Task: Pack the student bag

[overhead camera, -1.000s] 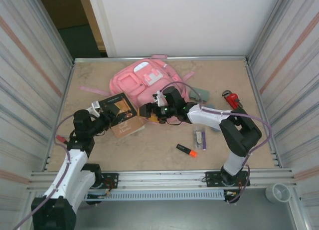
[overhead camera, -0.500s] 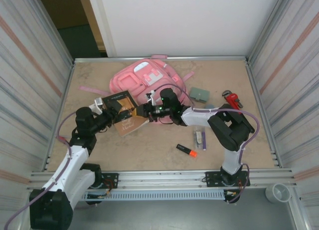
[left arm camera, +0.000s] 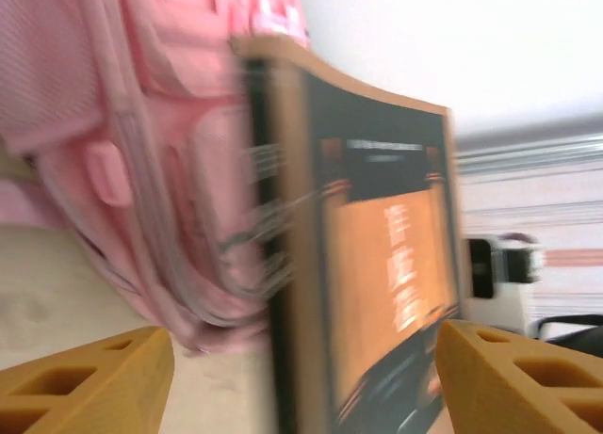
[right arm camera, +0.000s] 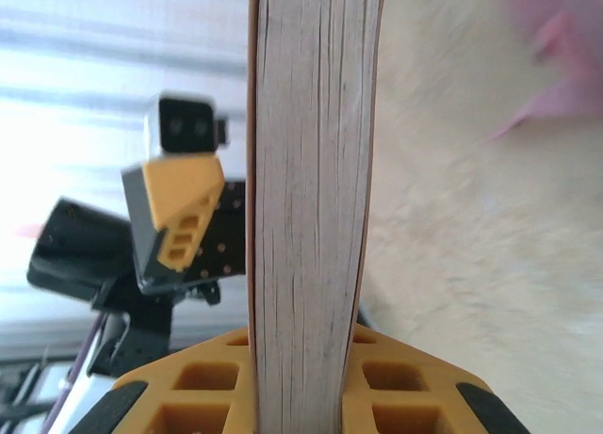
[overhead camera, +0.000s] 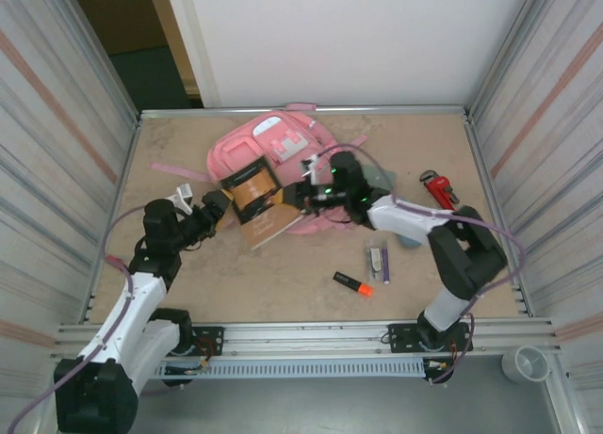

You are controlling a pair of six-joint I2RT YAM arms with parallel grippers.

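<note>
Book (overhead camera: pixel 256 200) tilts up just in front of the pink backpack (overhead camera: pixel 273 150), which lies at the table's (overhead camera: pixel 311 265) far edge. Our right gripper (right arm camera: pixel 316 345) is clamped on its pages; our left gripper (overhead camera: pixel 215 208) has fingers apart beside it. We should aim it squarely at the bag's opening.
</note>
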